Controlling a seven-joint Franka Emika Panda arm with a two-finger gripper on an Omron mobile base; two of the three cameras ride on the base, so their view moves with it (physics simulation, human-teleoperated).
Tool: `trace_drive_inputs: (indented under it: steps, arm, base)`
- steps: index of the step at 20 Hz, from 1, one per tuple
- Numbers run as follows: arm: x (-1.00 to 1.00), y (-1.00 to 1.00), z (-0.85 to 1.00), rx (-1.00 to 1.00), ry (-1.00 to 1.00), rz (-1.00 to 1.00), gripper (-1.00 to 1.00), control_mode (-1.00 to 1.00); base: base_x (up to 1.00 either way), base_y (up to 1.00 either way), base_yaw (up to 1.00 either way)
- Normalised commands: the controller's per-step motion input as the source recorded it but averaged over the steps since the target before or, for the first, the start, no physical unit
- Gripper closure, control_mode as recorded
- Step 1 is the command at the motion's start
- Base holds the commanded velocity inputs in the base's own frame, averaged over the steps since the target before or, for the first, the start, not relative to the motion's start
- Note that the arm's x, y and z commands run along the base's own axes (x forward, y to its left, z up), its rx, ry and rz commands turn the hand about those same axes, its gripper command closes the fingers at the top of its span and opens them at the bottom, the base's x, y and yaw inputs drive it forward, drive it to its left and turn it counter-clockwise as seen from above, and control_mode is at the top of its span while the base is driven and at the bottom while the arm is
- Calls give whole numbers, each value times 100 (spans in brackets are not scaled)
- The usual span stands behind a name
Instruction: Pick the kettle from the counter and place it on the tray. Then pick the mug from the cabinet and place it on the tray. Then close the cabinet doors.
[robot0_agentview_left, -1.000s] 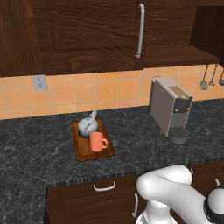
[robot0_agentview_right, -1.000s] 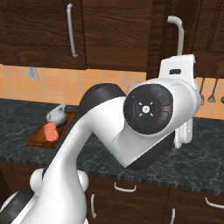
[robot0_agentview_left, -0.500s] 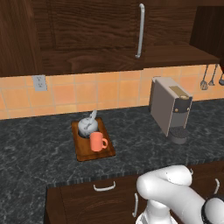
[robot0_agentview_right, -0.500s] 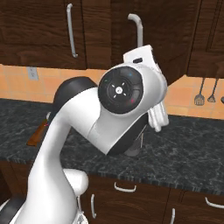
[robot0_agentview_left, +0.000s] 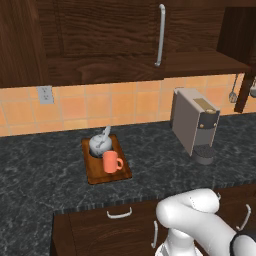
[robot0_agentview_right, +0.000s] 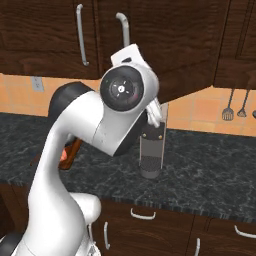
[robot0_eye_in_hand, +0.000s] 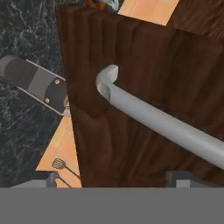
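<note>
**Cabinet door (robot0_eye_in_hand: 144, 87) ajar, gripper at its handle**

Kettle (robot0_agentview_left: 100, 143) and mug (robot0_agentview_left: 111, 162) sit on tray (robot0_agentview_left: 95, 172), coffee machine (robot0_agentview_left: 196, 122) at tray's 3 o'clock. Gripper (robot0_eye_in_hand: 113, 181) released, jaws wide, facing bar handle (robot0_eye_in_hand: 157, 120). Arm (robot0_agentview_right: 95, 150) raised, mostly blocking the tray in the right base view.

Tray (robot0_agentview_left: 95, 173) on counter (robot0_agentview_left: 45, 175), left of centre, between front edge and back wall. Kettle (robot0_agentview_left: 100, 144) on tray's rear half; mug (robot0_agentview_left: 111, 162) on front half, just before kettle. Coffee machine (robot0_agentview_left: 195, 124) on counter, well right of tray, near back wall. Cabinet doors (robot0_agentview_left: 110, 30) above counter; right one (robot0_agentview_right: 165, 45) swung out over machine. Drawers (robot0_agentview_left: 105, 227) below front edge.
</note>
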Motion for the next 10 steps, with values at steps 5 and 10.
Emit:
trace_drive_inputs:
  steps: [5, 10]
  arm:
    - [71, 54, 0, 0, 0, 24, -100, -100]
    - [79, 53, 0, 0, 0, 21, -100, -100]
  base:
    - [0, 0, 0]
    - [0, 0, 0]
